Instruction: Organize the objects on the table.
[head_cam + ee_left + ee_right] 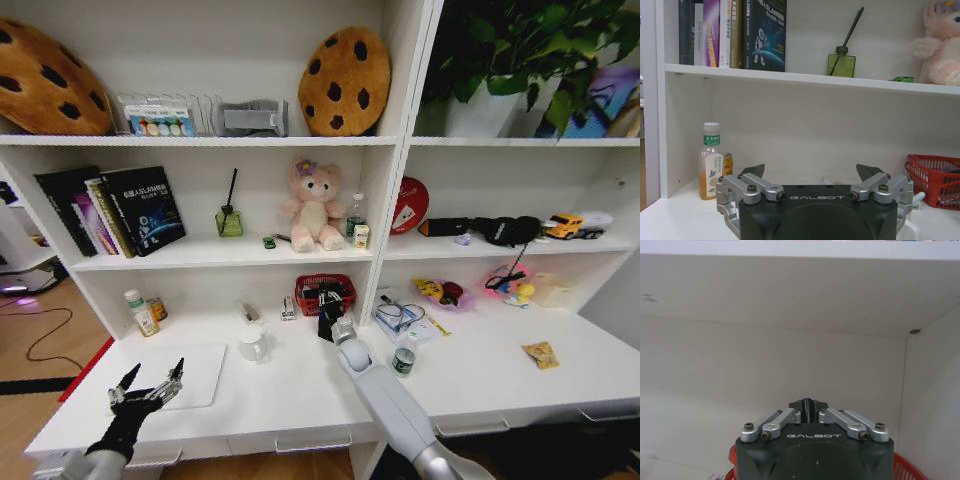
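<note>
You get bright, even indoor light; soft shadows sit under each shelf [200, 141]; the head view bows straight lines toward its edges; the plush bear [942, 42] at upper right in the left wrist view looks slightly soft.

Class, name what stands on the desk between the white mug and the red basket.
In the head view, a small upright item, too small to identify, stands between the white mug and the red basket, nearer the basket. The right gripper hovers at the basket's front.

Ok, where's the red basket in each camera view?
Head view: red basket on the desk, under the bear's shelf board.
Left wrist view: on the desk, past the left end effector.
Right wrist view: red rim behind the right end effector.
Shared landmark: that shelf board.
</note>
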